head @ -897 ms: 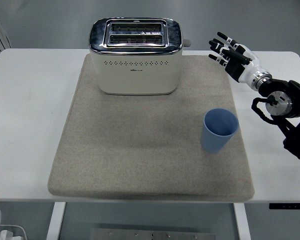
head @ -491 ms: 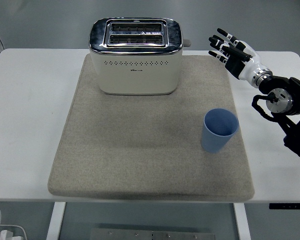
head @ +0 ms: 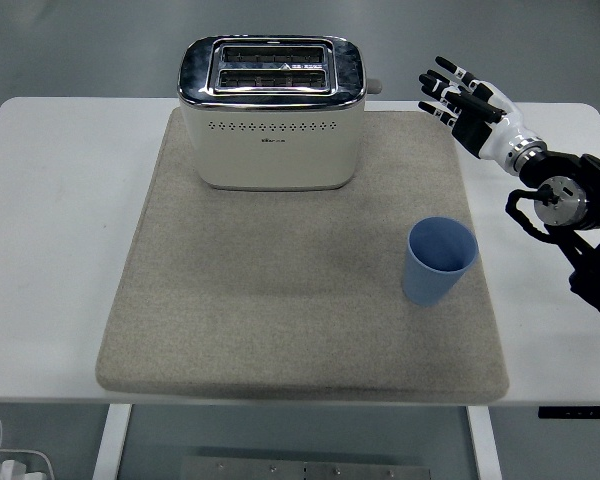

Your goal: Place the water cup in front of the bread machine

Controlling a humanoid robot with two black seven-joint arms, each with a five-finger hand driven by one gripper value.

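Cup (head: 440,261) upright on mat (head: 280,300), right of and nearer than toaster (head: 271,112). Right hand (head: 470,105) above counter (head: 50,230), fingers (head: 442,88) spread, holding nothing.

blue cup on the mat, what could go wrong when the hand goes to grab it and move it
The blue cup stands upright near the right edge of the mat, so a sideways bump from the open right hand could tip it, possibly off the mat. The soft mat may make it wobble when set down. Carried too far, it could knock the toaster.
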